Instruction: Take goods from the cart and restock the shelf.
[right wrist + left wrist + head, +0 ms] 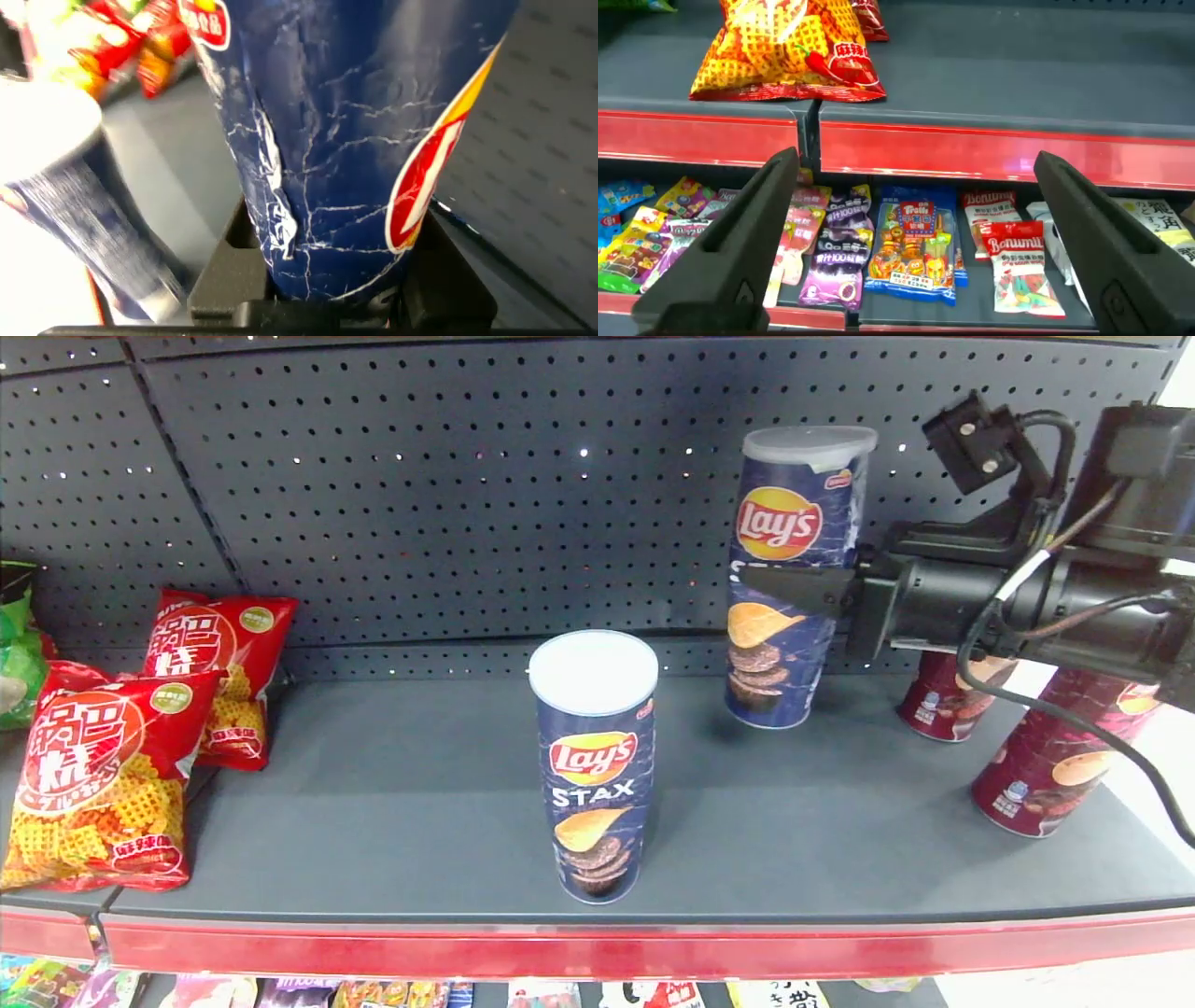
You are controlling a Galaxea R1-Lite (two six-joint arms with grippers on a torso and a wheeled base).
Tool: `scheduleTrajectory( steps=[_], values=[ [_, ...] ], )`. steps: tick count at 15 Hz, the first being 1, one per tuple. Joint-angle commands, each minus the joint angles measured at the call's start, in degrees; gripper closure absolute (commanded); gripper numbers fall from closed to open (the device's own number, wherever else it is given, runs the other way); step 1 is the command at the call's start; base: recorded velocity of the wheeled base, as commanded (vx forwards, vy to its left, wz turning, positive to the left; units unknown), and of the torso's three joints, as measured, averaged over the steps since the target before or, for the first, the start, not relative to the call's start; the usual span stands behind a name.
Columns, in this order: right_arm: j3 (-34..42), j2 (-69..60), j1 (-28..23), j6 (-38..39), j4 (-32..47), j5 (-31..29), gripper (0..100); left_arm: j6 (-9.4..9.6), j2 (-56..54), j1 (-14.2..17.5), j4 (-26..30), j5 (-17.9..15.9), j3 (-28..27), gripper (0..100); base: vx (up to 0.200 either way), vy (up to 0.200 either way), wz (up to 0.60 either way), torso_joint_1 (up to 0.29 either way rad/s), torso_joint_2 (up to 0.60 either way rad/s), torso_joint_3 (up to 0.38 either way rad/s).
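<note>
Right gripper (794, 590) clamped mid-height on the blue chip can (789, 513). Can upright, long axis near vertical, base at or just above the shelf (420, 803) rear, behind-right of the standing can (595, 765). Left gripper (915, 252) spread wide, empty.

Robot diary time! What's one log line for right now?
right gripper: shut on blue chip can, upright at shelf rear | left gripper: open, empty

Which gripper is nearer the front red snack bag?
Left. The left gripper sits open below the front red snack bag, before the shelf's red edge; the right gripper clamps a blue can well to its right.
</note>
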State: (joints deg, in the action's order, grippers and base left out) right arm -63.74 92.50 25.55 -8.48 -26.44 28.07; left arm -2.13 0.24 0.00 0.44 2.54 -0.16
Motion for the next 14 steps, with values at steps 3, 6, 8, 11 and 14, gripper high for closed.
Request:
scheduleTrajectory(
  steps=[3, 6, 8, 11, 14],
  values=[
    [-8.5, 10.24, 4.95, 2.07, -0.1, -2.06, 100, -0.06, 0.11, 0.0, 0.0, 0.01, -0.02, 0, 0.0, 0.0, 0.0, 0.0, 0.0, 0.0],
    [-13.77, 15.95, 5.56, 1.37, -0.01, -0.83, 100, 0.02, 0.11, 0.0, 0.0, 0.01, -0.02, 0, 0.0, 0.0, 0.0, 0.0, 0.0, 0.0],
    [-18.08, 20.09, 4.6, 0.22, 0.25, 1.37, 100, 0.02, 0.11, 0.0, 0.0, 0.01, -0.02, 0, 0.0, 0.0, 0.0, 0.0, 0.0, 0.0],
    [-23.0, 25.27, 3.1, -1.71, 2.18, 11.65, 100, 0.02, 0.11, 0.0, 0.0, 0.01, -0.02, 0, 0.0, 0.0, 0.0, 0.0, 0.0, 0.0],
    [-27.66, 27.73, 3.1, -1.1, 2.36, 13.41, 100, 0.02, 0.11, 0.0, 0.0, 0.01, -0.02, 0, 0.0, 0.0, 0.0, 0.0, 0.0, 0.0]
  ],
)
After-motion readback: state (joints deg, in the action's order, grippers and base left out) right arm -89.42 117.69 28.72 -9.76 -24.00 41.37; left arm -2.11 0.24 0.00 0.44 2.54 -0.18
